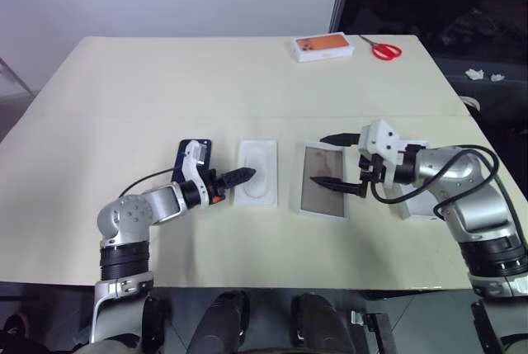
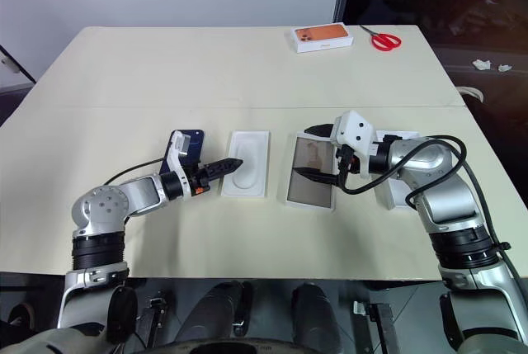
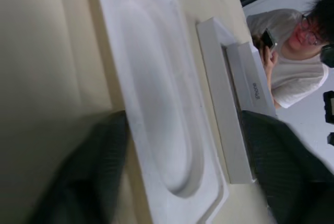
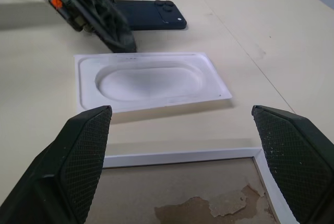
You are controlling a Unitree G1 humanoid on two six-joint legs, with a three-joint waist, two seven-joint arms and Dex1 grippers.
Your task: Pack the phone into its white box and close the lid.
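Left fingers (image 1: 244,176), apart and empty, touch white insert (image 1: 258,172); phone (image 1: 195,154) lies behind.

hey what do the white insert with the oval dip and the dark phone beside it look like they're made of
White insert: looks like moulded paper pulp or thin plastic, matte, since the oval recess has soft rounded edges and no shine. Phone: dark navy back, probably glass or polished plastic, smooth with a slight sheen, raised camera lenses in one corner.

Left gripper (image 1: 245,176) low, pointing inward toward right arm, fingers (image 3: 88,182) apart, elbow bent outward. Right gripper (image 1: 333,160) raised, aimed inward toward left, fingers (image 4: 78,151) spread wide, nothing between them, forearm angled across.
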